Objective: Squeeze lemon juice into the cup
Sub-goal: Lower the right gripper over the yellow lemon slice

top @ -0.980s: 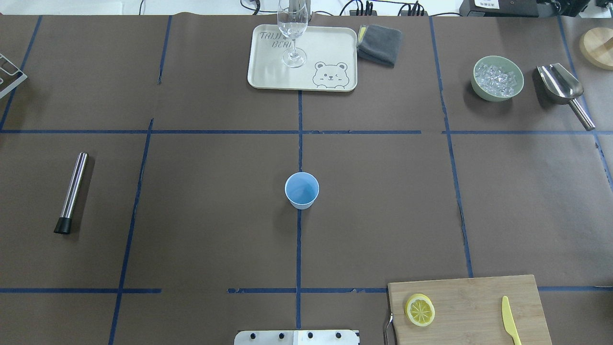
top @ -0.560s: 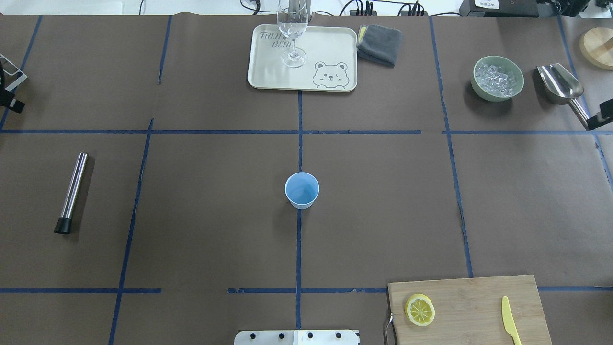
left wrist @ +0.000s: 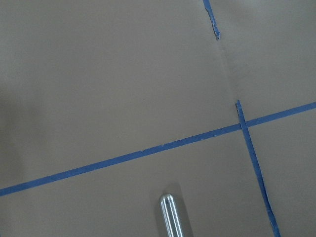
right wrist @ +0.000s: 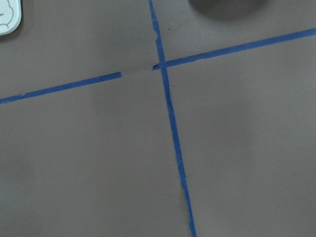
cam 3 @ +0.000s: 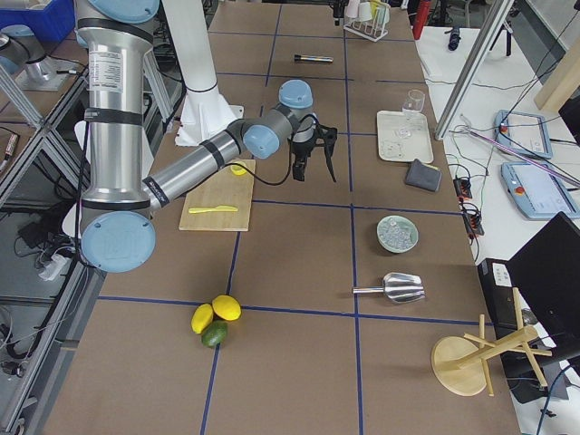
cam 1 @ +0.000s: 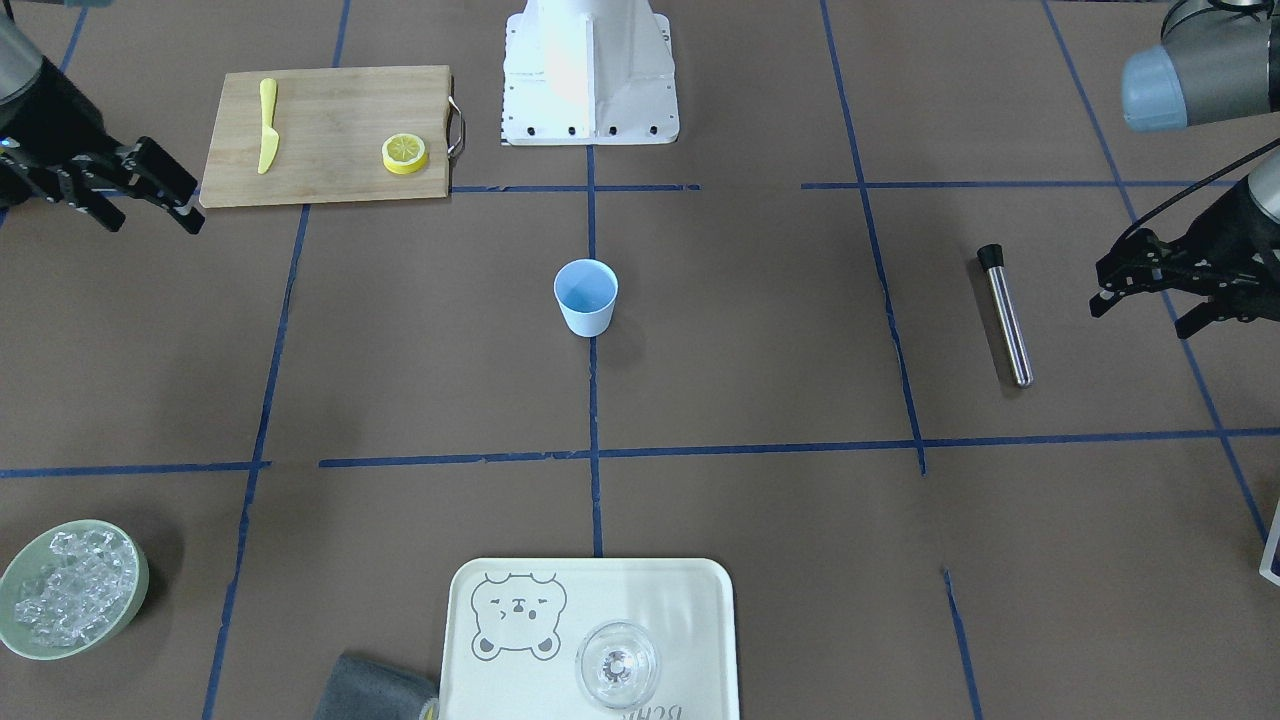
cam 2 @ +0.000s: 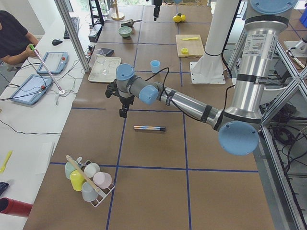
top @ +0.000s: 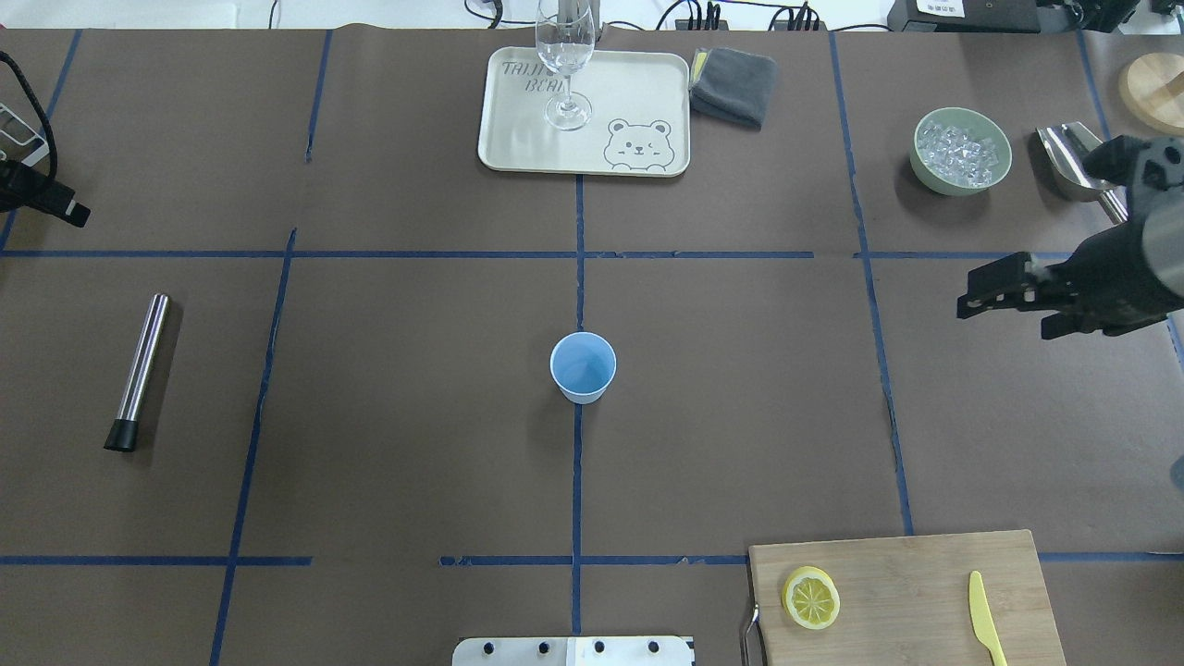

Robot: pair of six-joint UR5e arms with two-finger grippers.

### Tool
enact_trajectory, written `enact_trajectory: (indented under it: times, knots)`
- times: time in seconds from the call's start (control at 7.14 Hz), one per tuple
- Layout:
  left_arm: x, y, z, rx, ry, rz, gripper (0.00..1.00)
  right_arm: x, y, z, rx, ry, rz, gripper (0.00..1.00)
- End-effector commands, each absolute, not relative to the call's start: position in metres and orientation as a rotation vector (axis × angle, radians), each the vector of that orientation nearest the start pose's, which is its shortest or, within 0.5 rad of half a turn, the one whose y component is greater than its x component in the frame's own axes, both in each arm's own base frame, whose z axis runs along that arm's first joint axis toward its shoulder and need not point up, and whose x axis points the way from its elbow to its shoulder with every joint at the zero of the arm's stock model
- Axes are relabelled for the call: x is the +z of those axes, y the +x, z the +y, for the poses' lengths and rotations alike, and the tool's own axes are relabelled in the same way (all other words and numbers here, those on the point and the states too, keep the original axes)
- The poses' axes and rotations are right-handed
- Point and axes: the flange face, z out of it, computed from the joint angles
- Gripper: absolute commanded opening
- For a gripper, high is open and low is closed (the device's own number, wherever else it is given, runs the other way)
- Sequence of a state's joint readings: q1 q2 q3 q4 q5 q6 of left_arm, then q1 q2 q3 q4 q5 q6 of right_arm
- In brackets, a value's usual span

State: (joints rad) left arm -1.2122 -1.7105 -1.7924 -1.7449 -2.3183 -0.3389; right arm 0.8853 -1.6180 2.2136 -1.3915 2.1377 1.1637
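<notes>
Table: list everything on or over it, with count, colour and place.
cup: 1, light blue, table centre
lemon: 1, yellow, on cutting board
cutting board: 1, wood, near right
knife: 1, yellow, on board, right of lemon
tray: 1, cream, far centre
wine glass: 1, clear, upright on tray
cloth: 1, grey, right of tray
bowl: 1, pale green, holds ice, far right
scoop: 1, metal, right of bowl
metal rod: 1, silver, black tip, left
left gripper: black, open, left edge
right gripper: black, open, right side
</notes>
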Motion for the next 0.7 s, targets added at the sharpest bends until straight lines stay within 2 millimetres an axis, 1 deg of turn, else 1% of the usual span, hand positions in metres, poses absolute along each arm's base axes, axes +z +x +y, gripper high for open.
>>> enact_trajectory:
  times: [0.0, 0.14, 0.28, 0.42, 0.56]
  knots:
    - [0.466, 0.136, -0.54, 0.227, 0.234, 0.863, 1.0, 0.337, -0.27, -0.328, 0.252, 0.041, -0.987, 1.0]
    - [0.469, 0.136, -0.542, 0.228, 0.239, 0.865, 1.0, 0.352, -0.292, -0.296, 0.245, 0.095, -0.967, 1.0]
    - [0.47, 0.136, -0.542, 0.231, 0.246, 0.867, 1.0, 0.356, -0.325, -0.263, 0.234, 0.109, -0.945, 1.0]
    - [0.472, 0.138, -0.543, 0.232, 0.241, 0.869, 1.0, 0.353, -0.354, -0.228, 0.23, 0.116, -0.945, 1.0]
    - [0.475, 0.139, -0.543, 0.235, 0.236, 0.867, 1.0, 0.352, -0.382, -0.187, 0.202, 0.165, -0.942, 1.0]
